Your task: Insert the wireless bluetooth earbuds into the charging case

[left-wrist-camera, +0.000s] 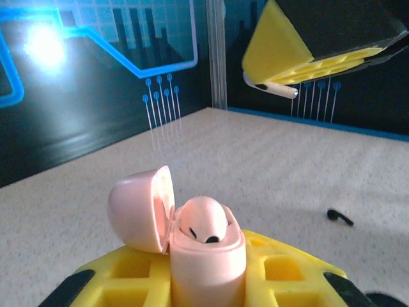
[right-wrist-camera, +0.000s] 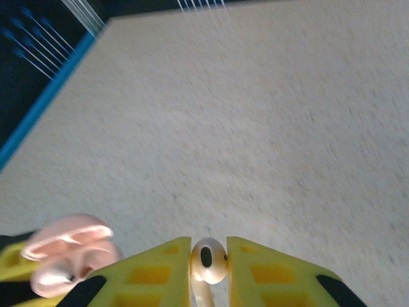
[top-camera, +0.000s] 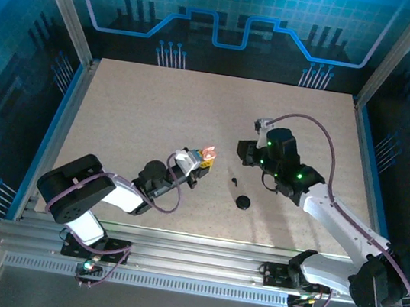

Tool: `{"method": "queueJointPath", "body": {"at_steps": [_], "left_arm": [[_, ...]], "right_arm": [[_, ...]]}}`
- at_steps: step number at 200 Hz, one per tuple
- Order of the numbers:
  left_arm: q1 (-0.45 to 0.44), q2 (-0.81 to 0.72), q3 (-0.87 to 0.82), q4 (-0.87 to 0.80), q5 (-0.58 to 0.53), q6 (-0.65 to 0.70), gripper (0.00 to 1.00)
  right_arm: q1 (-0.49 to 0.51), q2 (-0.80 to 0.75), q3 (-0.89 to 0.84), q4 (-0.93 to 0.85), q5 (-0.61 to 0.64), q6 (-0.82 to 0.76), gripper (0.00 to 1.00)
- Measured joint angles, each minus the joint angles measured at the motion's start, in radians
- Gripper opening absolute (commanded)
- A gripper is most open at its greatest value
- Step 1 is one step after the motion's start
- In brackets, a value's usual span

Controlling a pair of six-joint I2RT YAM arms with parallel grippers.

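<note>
The left fingers [left-wrist-camera: 105,272] clenched an open pink charging case [left-wrist-camera: 208,262] with one seated earbud [left-wrist-camera: 203,220]; the right fingers [right-wrist-camera: 174,252] gripped a pale earbud [right-wrist-camera: 208,259].

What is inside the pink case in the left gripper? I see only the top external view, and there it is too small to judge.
Observer: In the left wrist view the pink case is open, its lid tipped aside, and a seated earbud rests in its body.
Operator: Does the right gripper hold something?
Observer: Yes. In the right wrist view the right gripper pinches a second pale earbud between its yellow fingers.
Operator: Is it touching the case?
Observer: No. In the left wrist view it hangs higher, apart from the case.
</note>
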Motion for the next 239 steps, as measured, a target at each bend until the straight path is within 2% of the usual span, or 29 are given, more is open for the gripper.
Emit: {"method": "queueJointPath", "body": {"at_steps": [82,149,239], "left_arm": [[0.000,0.000,-0.060,0.000,0.020,0.008,0.14],[0.000,0.000,-0.071,0.001,0.027,0.008,0.14],[0.000,0.000,-0.072,0.001,0.027,0.008,0.14]], "right_arm": [[-0.149,0.100,-0.099,-0.217,-0.008,-0.006,0.20],[-0.179,0.221,-0.117,-0.308,-0.006,0.048,0.21],[-0.182,0.294,-0.126,-0.380,-0.007,0.094,0.22]]}}
